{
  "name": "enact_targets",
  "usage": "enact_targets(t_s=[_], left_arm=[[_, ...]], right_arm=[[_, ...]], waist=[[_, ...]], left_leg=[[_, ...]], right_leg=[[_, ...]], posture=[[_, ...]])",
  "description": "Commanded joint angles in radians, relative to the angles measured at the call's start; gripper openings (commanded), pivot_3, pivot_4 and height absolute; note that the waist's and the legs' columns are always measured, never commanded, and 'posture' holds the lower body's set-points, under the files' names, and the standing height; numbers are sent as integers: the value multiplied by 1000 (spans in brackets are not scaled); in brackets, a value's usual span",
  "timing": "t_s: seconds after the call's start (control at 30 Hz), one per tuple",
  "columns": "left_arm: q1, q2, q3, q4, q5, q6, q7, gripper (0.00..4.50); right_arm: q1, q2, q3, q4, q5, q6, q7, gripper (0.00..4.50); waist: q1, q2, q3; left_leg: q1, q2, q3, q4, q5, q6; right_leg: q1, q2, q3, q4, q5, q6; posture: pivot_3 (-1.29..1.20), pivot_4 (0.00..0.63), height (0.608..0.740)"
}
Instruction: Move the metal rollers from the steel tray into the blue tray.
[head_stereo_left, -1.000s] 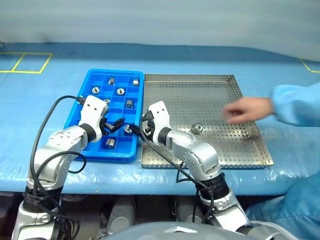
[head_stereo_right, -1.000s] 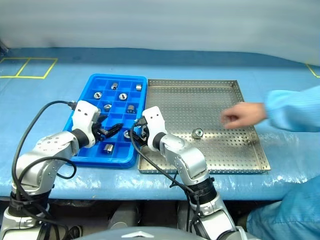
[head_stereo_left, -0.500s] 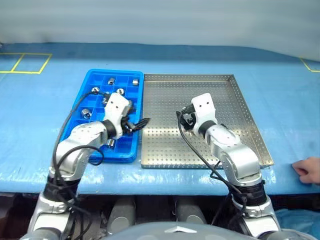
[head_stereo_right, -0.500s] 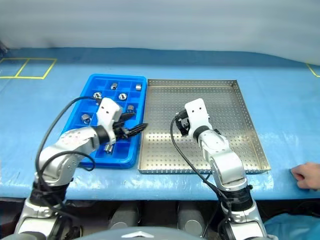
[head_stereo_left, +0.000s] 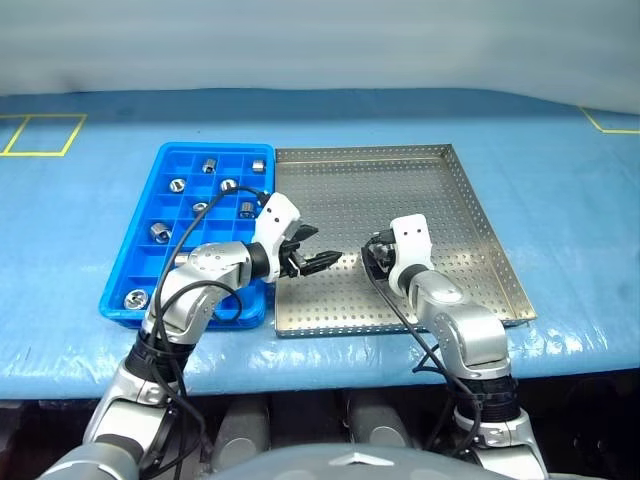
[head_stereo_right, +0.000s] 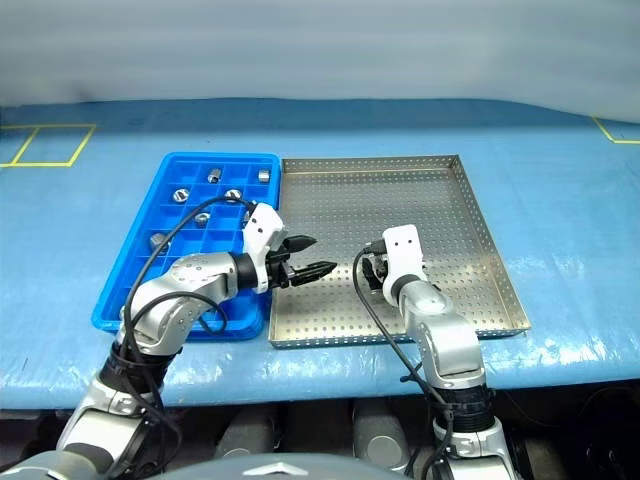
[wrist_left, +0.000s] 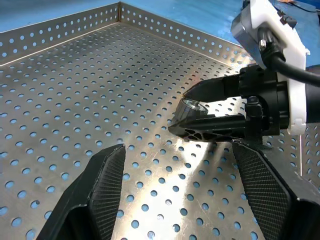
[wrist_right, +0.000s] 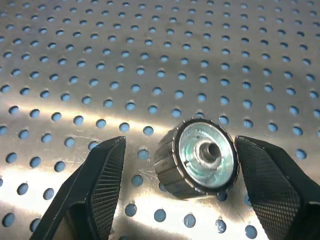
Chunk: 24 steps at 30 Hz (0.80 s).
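Note:
One metal roller (wrist_right: 197, 157), a short silver cylinder with a central hole, lies on the perforated floor of the steel tray (head_stereo_left: 400, 190). My right gripper (wrist_right: 181, 145) is open around it, with a gap on one side. The left wrist view shows that roller (wrist_left: 193, 105) between the right gripper's black fingers (wrist_left: 215, 127). My left gripper (head_stereo_left: 320, 248) hovers open and empty over the steel tray's left part, pointing at the right gripper (head_stereo_left: 374, 262). The blue tray (head_stereo_left: 215, 147) sits against the steel tray's left side and holds several rollers (head_stereo_left: 228, 185) in separate compartments.
Both trays rest on a table under a blue cover (head_stereo_left: 560, 200). Yellow tape lines (head_stereo_left: 20, 130) mark its far left, and another line (head_stereo_left: 600, 120) its far right. The table's front edge runs just below the trays.
The camera has shifted. Both arms swung right: the left gripper left the blue tray for the steel tray, and the right gripper came around the roller. The person's hand has gone.

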Motion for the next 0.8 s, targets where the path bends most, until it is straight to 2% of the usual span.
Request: enact_targets(t_s=[0.03, 0.07, 0.2, 0.47, 0.67, 0.8], left_arm=[[2, 1, -6, -19, 2, -21, -10, 3699], [3, 0, -6, -20, 3, -20, -10, 3699], [8, 1, -4, -23, 6, -15, -8, 3699], [51, 52, 49, -60, 21, 5, 28, 3699], [165, 129, 221, -204, -8, 63, 98, 3699], [242, 178, 325, -291, -19, 105, 132, 3699]], right_arm=[[1, 5, -22, -7, -7, -34, -7, 3287], [1, 6, -24, -8, -6, -37, -5, 3096], [-10, 15, -26, -25, -3, -36, -5, 1816], [-72, 30, 19, -86, 8, -35, 33, 1816], [-194, 86, 131, -79, 53, -46, 126, 1816], [-254, 128, 202, -23, 79, -61, 194, 1816]], waist=[[1, 0, 0], [2, 0, 0], [2, 0, 0], [-1, 0, 0], [-4, 0, 0], [14, 0, 0]], left_leg=[[0, 0, 0, 0, 0, 0], [0, 0, 0, 0, 0, 0], [0, 0, 0, 0, 0, 0], [0, 0, 0, 0, 0, 0], [1, 1, 0, -1, 0, 0], [1, 2, -1, -2, 0, 0]], right_leg=[[0, 0, 0, 0, 0, 0], [0, 0, 0, 0, 0, 0], [0, 0, 0, 0, 0, 0], [0, 0, 0, 0, 0, 0], [-1, 1, 0, 1, 0, 0], [-1, 2, -1, 1, -1, -2]], posture=[[-39, 150, 740], [-38, 150, 740], [-38, 150, 740], [-20, 150, 740], [20, 150, 740], [87, 150, 740]])
